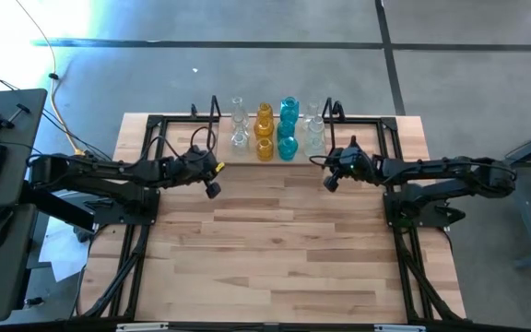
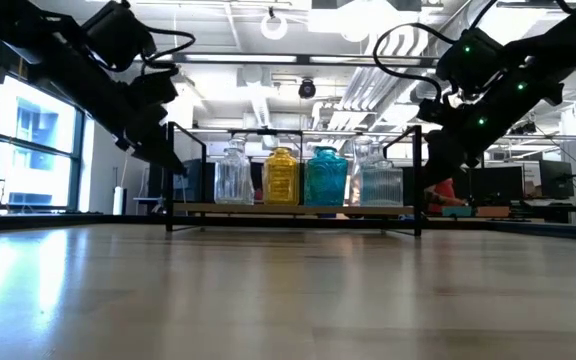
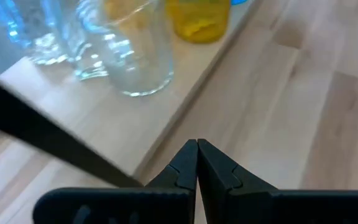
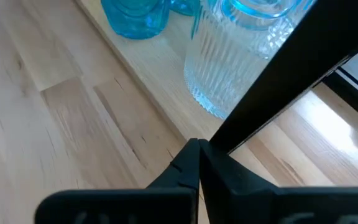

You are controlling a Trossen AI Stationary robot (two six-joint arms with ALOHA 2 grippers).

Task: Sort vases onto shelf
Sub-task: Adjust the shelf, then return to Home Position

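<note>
Several glass vases stand upright in rows on the shelf (image 1: 247, 159) at the table's far middle: clear (image 1: 238, 127), amber (image 1: 264, 136), teal (image 1: 288, 129) and clear ribbed (image 1: 314, 129). The low view shows them side by side on the board (image 2: 298, 209). My left gripper (image 1: 213, 190) hangs shut just off the shelf's left near corner, above the tabletop, with a clear vase (image 3: 135, 56) and an amber one (image 3: 197, 22) ahead of it. My right gripper (image 1: 329, 183) hangs shut off the right near corner, facing a ribbed clear vase (image 4: 229, 74) and a teal one (image 4: 135, 18).
The shelf's thin black frame bars (image 3: 61, 149) (image 4: 278, 87) cross close in front of each gripper. Black base frames (image 1: 136, 249) (image 1: 413, 258) run along the table's left and right sides. Bare wooden tabletop (image 1: 275, 249) lies between them, toward the near edge.
</note>
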